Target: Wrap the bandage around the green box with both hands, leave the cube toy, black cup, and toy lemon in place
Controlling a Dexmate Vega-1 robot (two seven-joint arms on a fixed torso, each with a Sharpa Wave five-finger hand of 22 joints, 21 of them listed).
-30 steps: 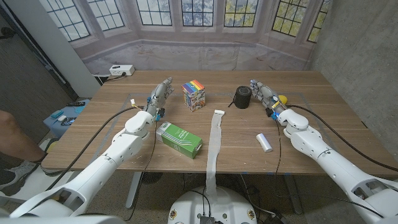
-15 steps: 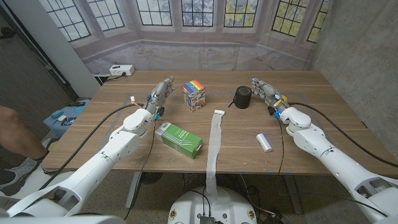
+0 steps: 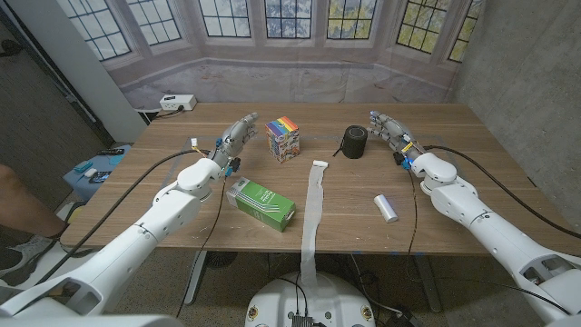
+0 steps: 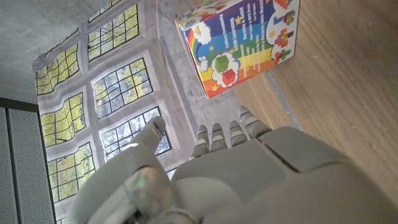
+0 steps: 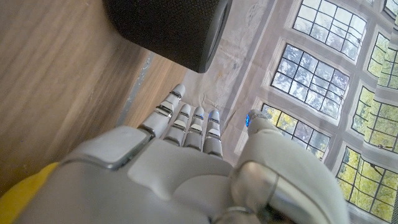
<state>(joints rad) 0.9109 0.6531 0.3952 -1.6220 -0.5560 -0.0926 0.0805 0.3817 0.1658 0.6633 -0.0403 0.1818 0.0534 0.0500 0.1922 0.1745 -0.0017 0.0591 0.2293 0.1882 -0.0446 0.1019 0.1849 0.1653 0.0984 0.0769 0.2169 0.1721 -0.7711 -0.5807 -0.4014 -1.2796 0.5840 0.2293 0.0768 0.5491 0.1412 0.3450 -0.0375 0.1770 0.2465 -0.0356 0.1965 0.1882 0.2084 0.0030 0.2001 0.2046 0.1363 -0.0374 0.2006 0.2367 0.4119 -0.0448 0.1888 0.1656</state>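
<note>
1. Since the earlier frame both arms have edged slightly outward; the things on the bench (image 3: 436, 118) lie as before.
2. The left robot hand (image 3: 236, 136) holds nothing, fingers straight and together, just beside the rainbow-printed cardboard cube toy (image 3: 284, 138).
3. The right robot hand (image 3: 388, 133) likewise holds nothing, between the matte black cup (image 3: 354, 143) and the yellow toy lemon (image 5: 18, 193).
4. The glossy green box (image 3: 261, 202) lies nearer the robot than the left robot hand; the white fabric bandage (image 3: 313, 211) strip runs beside it, off the bench edge.

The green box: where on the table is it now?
In the head view, the green box lies left of centre near the front edge, beside the bandage strip and before the cube toy.
</note>
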